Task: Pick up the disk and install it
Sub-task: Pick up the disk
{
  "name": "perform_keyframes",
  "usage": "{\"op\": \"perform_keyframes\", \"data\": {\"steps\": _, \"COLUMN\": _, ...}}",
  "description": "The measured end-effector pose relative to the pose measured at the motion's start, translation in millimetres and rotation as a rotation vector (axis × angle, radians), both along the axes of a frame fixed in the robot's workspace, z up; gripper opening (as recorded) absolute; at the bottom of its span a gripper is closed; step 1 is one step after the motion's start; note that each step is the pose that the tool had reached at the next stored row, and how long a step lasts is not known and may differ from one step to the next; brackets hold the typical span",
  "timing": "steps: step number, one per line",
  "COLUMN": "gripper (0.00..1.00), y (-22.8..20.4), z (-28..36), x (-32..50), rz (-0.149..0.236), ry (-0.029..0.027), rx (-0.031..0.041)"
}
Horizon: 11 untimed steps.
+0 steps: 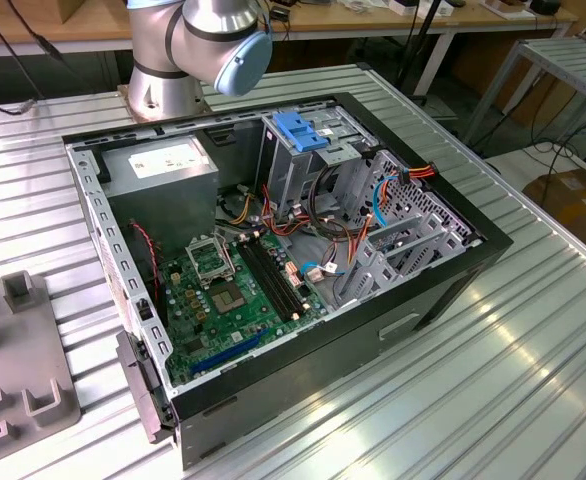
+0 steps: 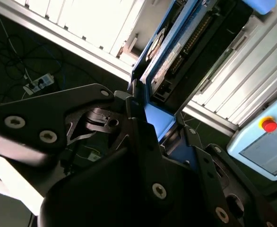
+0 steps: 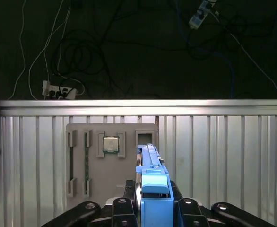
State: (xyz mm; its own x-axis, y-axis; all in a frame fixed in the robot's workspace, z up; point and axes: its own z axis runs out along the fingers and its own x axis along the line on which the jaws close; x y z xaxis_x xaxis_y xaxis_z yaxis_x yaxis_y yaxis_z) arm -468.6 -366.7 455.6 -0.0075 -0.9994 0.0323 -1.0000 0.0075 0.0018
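My gripper [image 3: 152, 208] is shut on the disk [image 3: 151, 177], whose bright-blue side rail stands edge-on between the black fingers [image 3: 122, 208] in the first wrist view. In the second wrist view the disk [image 2: 186, 52] shows its circuit-board face and blue rails, clamped at its near end by the gripper [image 2: 145, 120]. It hangs in the air above the ribbed metal table [image 3: 223, 156]. The open computer case [image 1: 283, 250], with its blue-topped drive cage [image 1: 301, 130], lies on the table in the exterior view, with the arm's base [image 1: 188, 60] behind it.
A grey fixture plate [image 3: 82, 161] holding a processor chip [image 3: 110, 144] lies on the table under the disk. The power supply box [image 1: 163, 175] and the motherboard [image 1: 228, 290] sit inside the case. A pendant with a red button [image 2: 270, 125] lies nearby. Cables cover the floor beyond the table edge.
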Motion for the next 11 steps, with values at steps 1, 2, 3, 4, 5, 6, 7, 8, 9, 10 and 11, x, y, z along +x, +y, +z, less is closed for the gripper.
{"op": "perform_keyframes", "data": {"steps": 1, "gripper": 0.36, "y": 0.0, "z": 2.3, "x": 0.0, "rz": 0.0, "ry": 0.0, "rx": 0.0}}
{"op": "perform_keyframes", "data": {"steps": 2, "gripper": 0.36, "y": 0.0, "z": 4.7, "x": 0.0, "rz": 0.0, "ry": 0.0, "rx": 0.0}}
{"op": "perform_keyframes", "data": {"steps": 3, "gripper": 0.36, "y": 0.0, "z": 6.6, "x": 0.0, "rz": 0.0, "ry": 0.0001, "rx": -0.0001}}
{"op": "perform_keyframes", "data": {"steps": 4, "gripper": 0.36, "y": 0.0, "z": 8.5, "x": 0.0, "rz": 0.0, "ry": 0.0, "rx": 0.0}}
{"op": "perform_keyframes", "data": {"steps": 5, "gripper": 0.36, "y": 0.0, "z": 10.6, "x": 0.0, "rz": 0.0, "ry": 0.0, "rx": 0.0}}
{"op": "perform_keyframes", "data": {"steps": 6, "gripper": 0.36, "y": 0.0, "z": 12.4, "x": 0.0, "rz": 0.0, "ry": 0.0, "rx": -0.0001}}
{"op": "perform_keyframes", "data": {"steps": 7, "gripper": 0.36, "y": 0.0, "z": 14.4, "x": 0.0, "rz": 0.0, "ry": 0.0, "rx": -0.0001}}
{"op": "perform_keyframes", "data": {"steps": 8, "gripper": 0.36, "y": 0.0, "z": 16.3, "x": 0.0, "rz": 0.0, "ry": 0.0, "rx": -0.0001}}
{"op": "perform_keyframes", "data": {"steps": 9, "gripper": 0.36, "y": 0.0, "z": 18.3, "x": 0.0, "rz": 0.0, "ry": 0.0, "rx": 0.0}}
{"op": "perform_keyframes", "data": {"steps": 10, "gripper": 0.36, "y": 0.0, "z": 20.6, "x": 0.0, "rz": 0.0, "ry": 0.0, "rx": 0.0}}
{"op": "perform_keyframes", "data": {"steps": 11, "gripper": 0.36, "y": 0.0, "z": 22.8, "x": 0.0, "rz": 0.0, "ry": 0.0, "rx": 0.0}}
